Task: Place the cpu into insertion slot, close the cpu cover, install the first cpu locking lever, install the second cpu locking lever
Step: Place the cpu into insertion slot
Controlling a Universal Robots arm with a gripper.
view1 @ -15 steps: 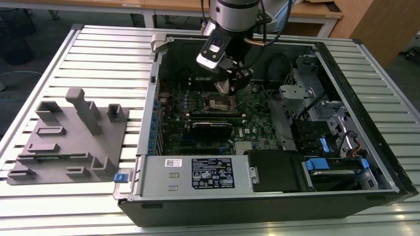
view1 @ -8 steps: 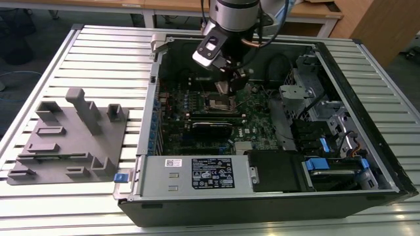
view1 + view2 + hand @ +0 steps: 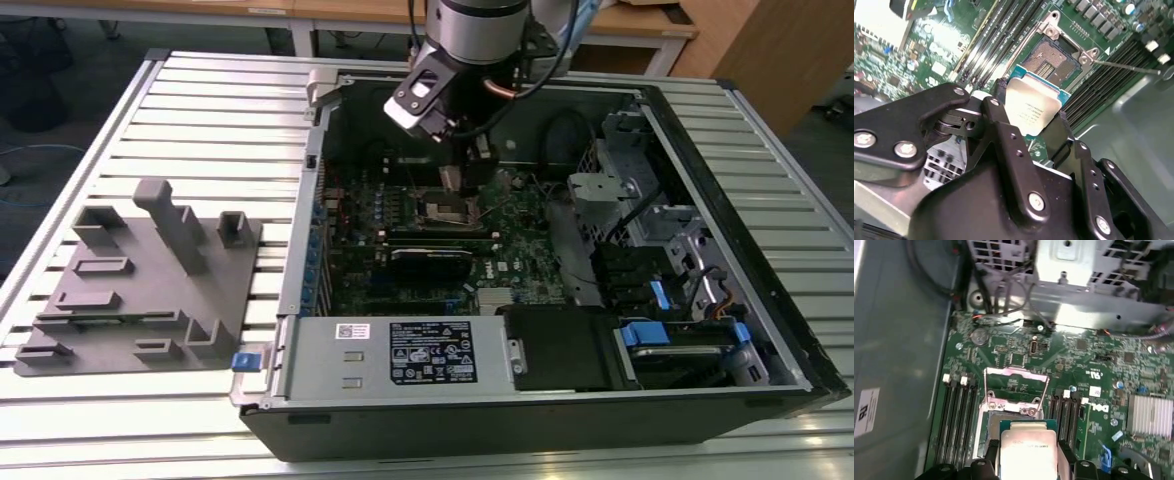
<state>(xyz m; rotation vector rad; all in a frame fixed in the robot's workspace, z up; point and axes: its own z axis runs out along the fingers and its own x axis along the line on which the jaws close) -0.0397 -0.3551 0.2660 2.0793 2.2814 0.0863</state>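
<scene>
**Claw** (image 3: 1031, 107): two black fingers (image 3: 1004, 130) clamped on opposite edges of the cpu. In the exterior view the claw (image 3: 461, 182) hangs from the arm (image 3: 481, 25) inside the open computer case (image 3: 534, 425), low over the motherboard (image 3: 400, 270).

**Cpu** (image 3: 1030, 102): flat square chip with its silver-grey top facing the wrist cameras, gripped between the claw's fingertips in both wrist views (image 3: 1028, 452). It sits over the near edge of the insertion slot and is not seated in it. Whether it touches the slot's rim cannot be told.

**Insertion slot** (image 3: 1051, 55): just beyond the claw's tips, uncovered, with its dark centre exposed inside the silver rim.

**Cpu cover** (image 3: 1016, 371): thin silver frame, raised open on the far side of the slot from the claw. Green board shows through its window.

**Thin metal rod** (image 3: 1124, 65): runs out from the slot's corner, past the claw's tips, and stands apart from the cpu.

**Memory slots** (image 3: 956, 415): long black rows flanking the slot on both sides of the claw.

**Finned silver heat sink** (image 3: 1149, 415): off to one side of the claw on the motherboard.

**Power supply box** (image 3: 427, 352): labelled, set at the case end well away from the claw.

**Grey moulded fixture** (image 3: 134, 290): on the slatted table (image 3: 200, 120), outside the case and well apart from the claw.
</scene>
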